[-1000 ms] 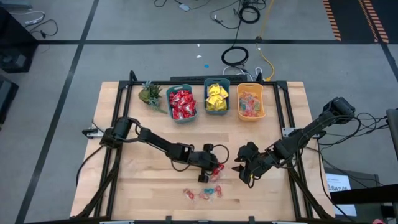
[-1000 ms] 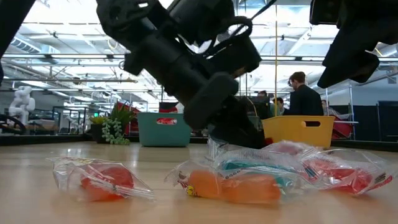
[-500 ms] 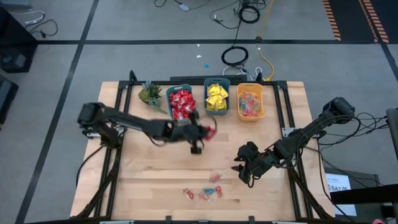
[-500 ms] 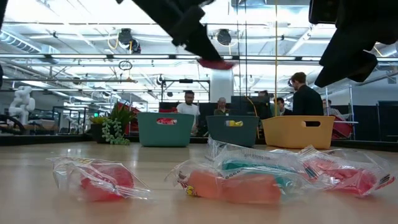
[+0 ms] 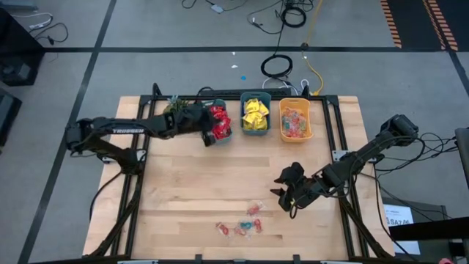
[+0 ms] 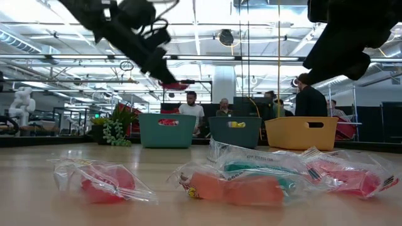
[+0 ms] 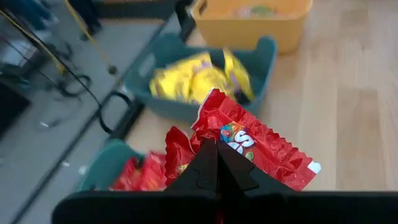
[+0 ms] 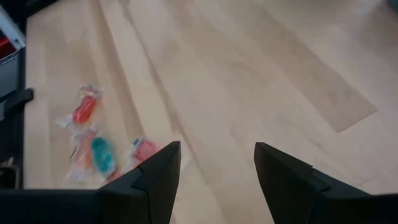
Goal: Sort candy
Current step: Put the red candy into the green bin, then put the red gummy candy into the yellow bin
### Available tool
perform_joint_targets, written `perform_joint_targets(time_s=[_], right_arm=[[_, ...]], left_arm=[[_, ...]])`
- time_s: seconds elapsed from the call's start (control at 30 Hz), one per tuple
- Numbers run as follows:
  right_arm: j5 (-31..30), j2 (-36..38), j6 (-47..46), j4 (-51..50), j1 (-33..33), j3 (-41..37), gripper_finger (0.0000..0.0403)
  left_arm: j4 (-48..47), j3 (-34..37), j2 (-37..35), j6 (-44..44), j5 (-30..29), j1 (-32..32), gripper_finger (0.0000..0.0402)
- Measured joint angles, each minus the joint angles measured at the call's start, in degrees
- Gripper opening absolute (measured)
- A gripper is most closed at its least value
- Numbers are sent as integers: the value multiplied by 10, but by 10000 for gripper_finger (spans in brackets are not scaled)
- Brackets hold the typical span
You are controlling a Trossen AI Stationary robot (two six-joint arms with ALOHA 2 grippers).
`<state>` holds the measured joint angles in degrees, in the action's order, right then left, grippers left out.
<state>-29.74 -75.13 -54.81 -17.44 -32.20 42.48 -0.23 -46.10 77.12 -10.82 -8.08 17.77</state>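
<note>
Your red packet (image 7: 249, 146) is pinched across its body by the left gripper (image 5: 210, 136), held in the air over the red-candy bin (image 5: 220, 137) at about 11 o'clock on the counter (image 5: 190, 191). Judged light, soft and crinkly; its foil looks slippery, so a hold across the body suits it. A round multicoloured logo shows on the wrapper; the lettering cannot be read. "TROSSEN" is legible on the left arm in the high view.

The yellow-packet bin (image 5: 256, 115) sits at 12 o'clock, the orange bin (image 5: 295, 121) just beyond at 1 o'clock.

Loose twist-wrapped pieces (image 5: 243, 224) remain at 6 o'clock: small, light, with wrapper tails likely to slide; take each across its body.

The right gripper (image 5: 281, 199) waits at 4 o'clock, jaws partly apart, empty.
</note>
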Motion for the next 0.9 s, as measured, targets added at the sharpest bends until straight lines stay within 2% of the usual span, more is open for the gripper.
perform_joint_targets(time_s=[0.07,0.13,0.37,0.67,0.9], right_arm=[[-10,0,0,0,4,0,196],[-17,0,0,0,8,0,196],[-20,0,-2,0,32,0,196],[-20,0,2,0,67,0,196],[-19,0,15,0,85,0,196]], left_arm=[[-2,19,1,-2,40,28,1],[-5,32,8,-1,55,47,1],[-17,43,9,53,46,86,45],[-24,43,7,60,47,96,102],[-12,25,7,59,46,96,113]])
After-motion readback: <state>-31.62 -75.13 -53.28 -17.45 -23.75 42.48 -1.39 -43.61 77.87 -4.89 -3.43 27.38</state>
